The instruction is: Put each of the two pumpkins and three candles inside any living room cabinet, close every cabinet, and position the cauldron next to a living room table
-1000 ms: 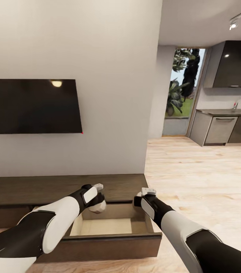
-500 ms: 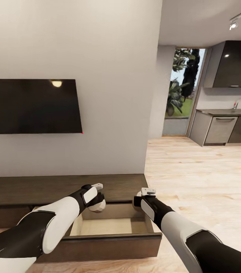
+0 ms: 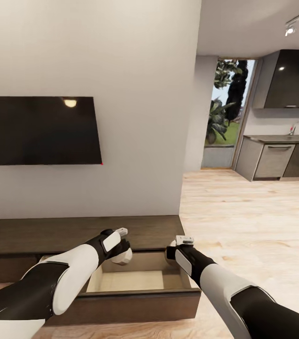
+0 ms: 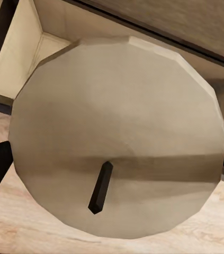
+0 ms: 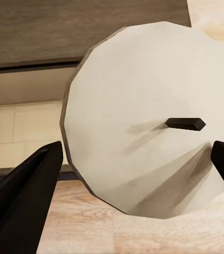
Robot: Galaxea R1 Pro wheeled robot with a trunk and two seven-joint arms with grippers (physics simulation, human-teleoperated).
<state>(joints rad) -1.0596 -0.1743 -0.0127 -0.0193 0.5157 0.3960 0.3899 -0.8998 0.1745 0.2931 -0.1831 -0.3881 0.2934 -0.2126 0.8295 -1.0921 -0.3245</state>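
**No readable text**

No words, labels, brand marks, numbers or signs could be read anywhere. The dark wall screen (image 3: 41, 131) at 9 o'clock was blank except for a lamp's reflection, and the kitchen cupboards (image 3: 290, 79) at 2 o'clock, cabinet (image 3: 74, 234) and candle (image 4: 117, 143) faces were all unmarked.

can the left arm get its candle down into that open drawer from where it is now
Probably yes. The left gripper, shut on a candle, hangs over the open drawer, whose tan inside looks bare below, with nothing between them.
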